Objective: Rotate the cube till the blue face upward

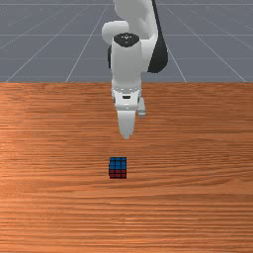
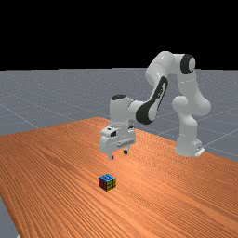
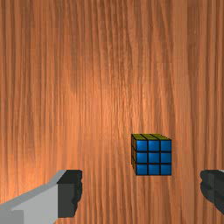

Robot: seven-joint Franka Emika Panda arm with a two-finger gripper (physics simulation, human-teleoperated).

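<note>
Jaws of the gripper (image 2: 118, 155) are spread wide and hold nothing. Below them, and a bit farther from the arm's base (image 2: 188, 146), the cube (image 3: 153, 157) sits flat on the table (image 1: 197, 207). Its blue face (image 1: 118, 162) is up, so I think the job is done. Best to leave the cube be. I should keep the fingers (image 3: 70, 192) high and not swing low, or I could bump it and tip it over. I can't see its bottom face. One finger hides the other in the front view, and the wrist view cuts off part of both.
</note>
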